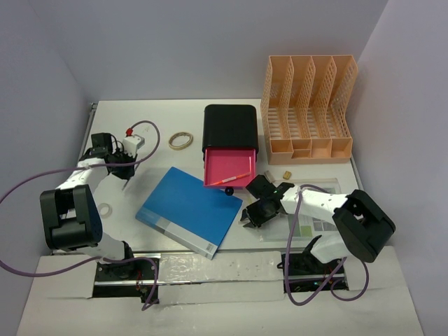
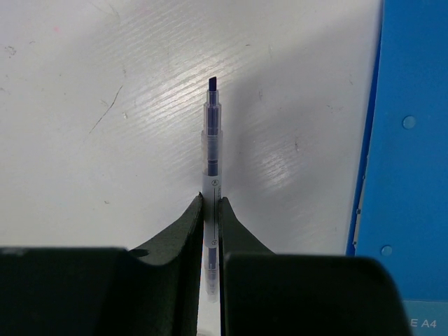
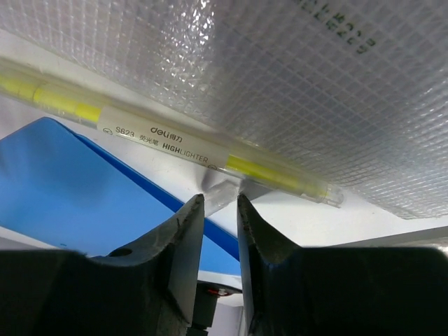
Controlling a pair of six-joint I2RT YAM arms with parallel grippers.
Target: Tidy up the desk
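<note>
From above, we see the desk, a wide white tabletop filling the middle of the view. On it, a blue folder lies at an angle near the front. Behind it stands a black box with its pink drawer pulled open. An orange file rack stands at the far right, and a tape ring lies left of the box. The left gripper hangs over the desk's left side. The right gripper sits between the folder and a clear mesh pouch.

At the left wrist, we see the fingers clamped on a clear pen with a dark tip, pointing away over bare desk beside the folder's edge.

At the right wrist, we see the fingers with a narrow gap between them. They do not pinch anything. Just beyond the tips, a yellow highlighter lies along the pouch's edge.
</note>
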